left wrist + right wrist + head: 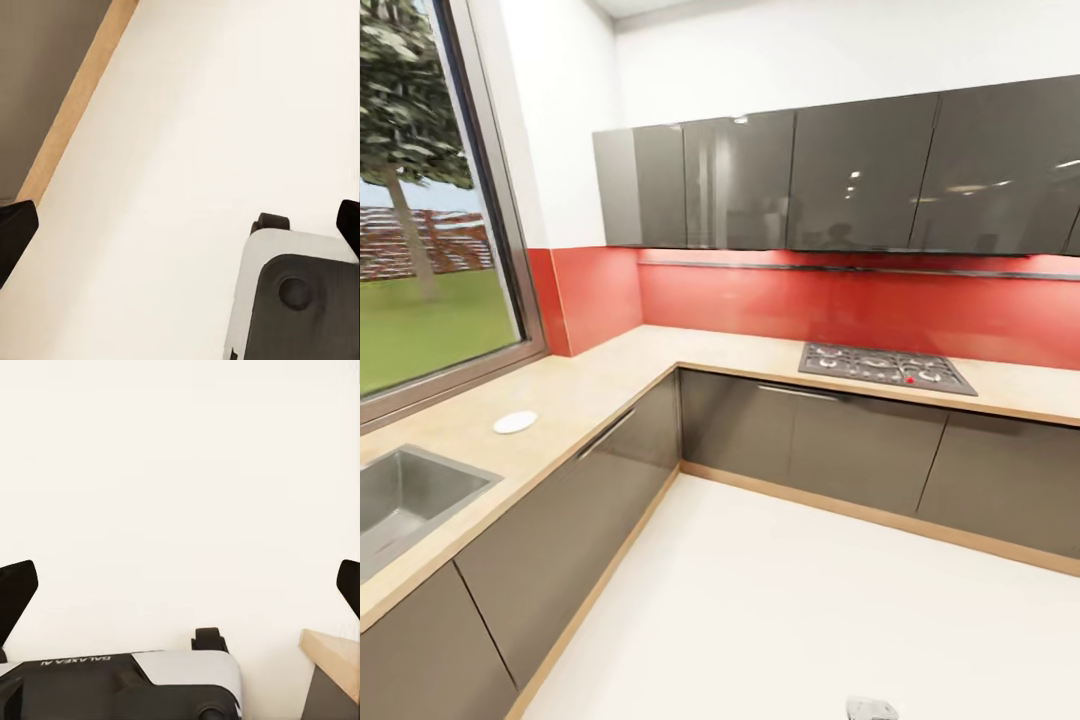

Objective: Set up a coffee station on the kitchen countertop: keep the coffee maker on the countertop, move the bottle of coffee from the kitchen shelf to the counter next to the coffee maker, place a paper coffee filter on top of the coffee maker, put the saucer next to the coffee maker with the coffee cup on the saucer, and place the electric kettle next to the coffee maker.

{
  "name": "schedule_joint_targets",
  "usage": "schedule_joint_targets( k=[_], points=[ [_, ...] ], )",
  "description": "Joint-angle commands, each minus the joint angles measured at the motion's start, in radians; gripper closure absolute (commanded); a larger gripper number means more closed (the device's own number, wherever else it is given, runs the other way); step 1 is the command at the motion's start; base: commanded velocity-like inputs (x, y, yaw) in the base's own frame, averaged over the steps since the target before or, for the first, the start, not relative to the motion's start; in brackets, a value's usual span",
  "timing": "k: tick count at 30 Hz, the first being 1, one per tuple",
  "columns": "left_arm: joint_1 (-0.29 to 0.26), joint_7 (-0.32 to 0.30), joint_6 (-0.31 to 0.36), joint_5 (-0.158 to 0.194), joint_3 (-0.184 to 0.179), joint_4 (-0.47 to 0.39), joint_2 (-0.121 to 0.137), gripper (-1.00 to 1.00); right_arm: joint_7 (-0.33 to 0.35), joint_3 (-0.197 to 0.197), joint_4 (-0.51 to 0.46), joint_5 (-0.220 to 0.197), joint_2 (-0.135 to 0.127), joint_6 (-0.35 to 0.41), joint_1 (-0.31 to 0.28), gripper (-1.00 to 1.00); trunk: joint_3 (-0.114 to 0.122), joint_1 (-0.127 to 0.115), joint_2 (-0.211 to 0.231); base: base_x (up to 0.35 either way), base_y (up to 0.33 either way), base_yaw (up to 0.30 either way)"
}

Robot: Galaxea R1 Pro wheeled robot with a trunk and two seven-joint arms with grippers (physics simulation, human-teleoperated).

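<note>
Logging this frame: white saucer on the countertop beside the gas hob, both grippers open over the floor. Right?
Wrong on one point: the head view shows the saucer beside the sink, under the window, not by the gas hob. The rest holds: left gripper and right gripper are open over the floor.

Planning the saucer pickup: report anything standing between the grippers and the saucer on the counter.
The saucer lies alone on the counter, beside the sink, nothing around it. Both grippers hang open over bare floor. Only floor and the counter's cabinet front lie between.
</note>
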Motion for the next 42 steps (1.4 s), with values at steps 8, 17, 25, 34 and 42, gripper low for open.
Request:
schedule_joint_targets(
  k=[8, 17, 25, 34, 42],
  points=[
    [-0.104, 0.004, -0.03, 0.006, -0.011, -0.001, -0.008, -1.0, -0.001, -0.005, -0.033, 0.0, -0.001, -0.031, 0.0, -1.0, 0.0, 0.001, 0.0, 0.327, -0.037, 0.0],
    [-0.101, 0.006, -0.029, 0.012, -0.006, 0.0, -0.004, -1.0, -0.004, -0.007, -0.034, 0.0, -0.017, -0.034, 0.0, -1.0, -0.001, 0.001, 0.0, 0.296, -0.167, 0.031],
    [-0.096, 0.005, -0.029, 0.016, -0.004, 0.002, -0.001, -1.0, -0.005, -0.007, -0.035, -0.001, -0.023, -0.034, 0.0, -1.0, -0.005, 0.001, 0.0, 0.288, -0.205, 0.208],
    [-0.096, 0.007, -0.029, 0.018, -0.003, 0.002, 0.002, -1.0, -0.003, -0.005, -0.033, 0.002, -0.024, -0.034, 0.0, -1.0, -0.007, 0.001, 0.0, 0.315, -0.081, 0.092],
    [-0.096, 0.005, -0.029, 0.012, -0.005, 0.002, -0.002, -1.0, -0.003, -0.005, -0.033, 0.002, -0.038, -0.034, 0.0, -1.0, -0.007, 0.001, 0.0, 0.337, 0.024, 0.003]
  ],
)
